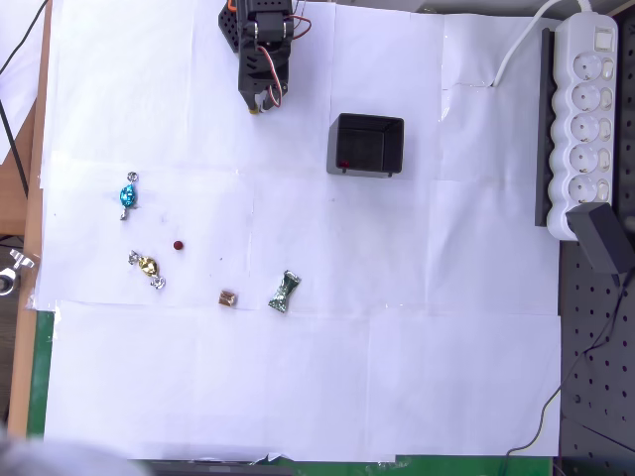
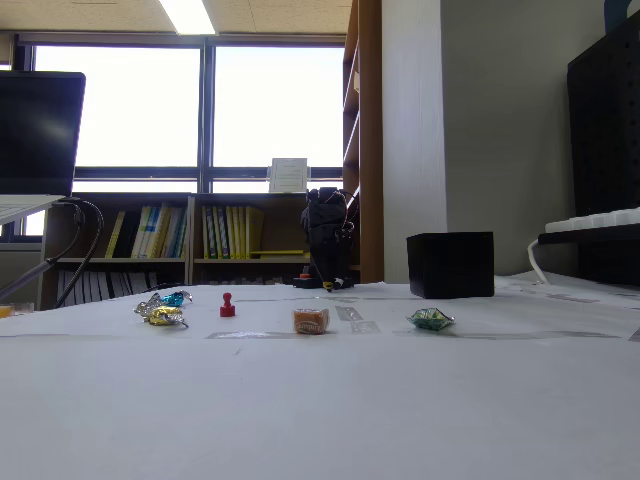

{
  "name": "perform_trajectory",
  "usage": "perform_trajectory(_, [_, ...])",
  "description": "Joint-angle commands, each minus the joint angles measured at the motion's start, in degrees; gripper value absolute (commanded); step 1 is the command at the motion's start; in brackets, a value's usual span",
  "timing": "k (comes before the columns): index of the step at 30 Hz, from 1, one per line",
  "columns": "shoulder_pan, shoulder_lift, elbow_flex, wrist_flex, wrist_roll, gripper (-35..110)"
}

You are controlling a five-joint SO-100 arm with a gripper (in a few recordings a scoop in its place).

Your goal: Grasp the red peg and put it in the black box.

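While the arm sits folded at the far edge of the white-papered worktop (image 1: 397, 377), its pincer (image 1: 260, 102) points down near the paper, well apart from everything; whether its jaws are parted or shut I cannot tell from either view.

Red peg (image 1: 179, 245): a dark red dot from overhead, upright in the fixed view (image 2: 227, 305) with a rounded head on a short stem. It stands free on the paper to the right of the blue candy (image 1: 129, 195) and the gold candy (image 1: 147, 266), closer to the gold one but touching neither.

Black box (image 1: 365, 145): thick-walled, hollow up, to the right of the arm in the overhead view, well apart from the peg.

Also on the paper: small brown cube (image 1: 228, 297), green candy (image 1: 285, 292).

Handling, as judged: peg looks rigid, very light, smooth, likely plastic. It should tip or skid at a sideways nudge. Best hold probably across the head or upper stem, straight down, jaws closing evenly. Gold candy nearby leaves modest room for the fingers.

Nothing grasped yet; task looks unstarted.
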Motion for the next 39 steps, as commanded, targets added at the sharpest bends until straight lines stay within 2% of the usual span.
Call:
perform_trajectory(1, [-1.0,-5.1,-4.7,5.4,-0.4,0])
perform_trajectory(36, [-1.5,-5.1,-4.7,5.4,-0.4,0])
perform_trajectory(39, [-1.5,-5.1,-4.7,3.8,2.5,0])
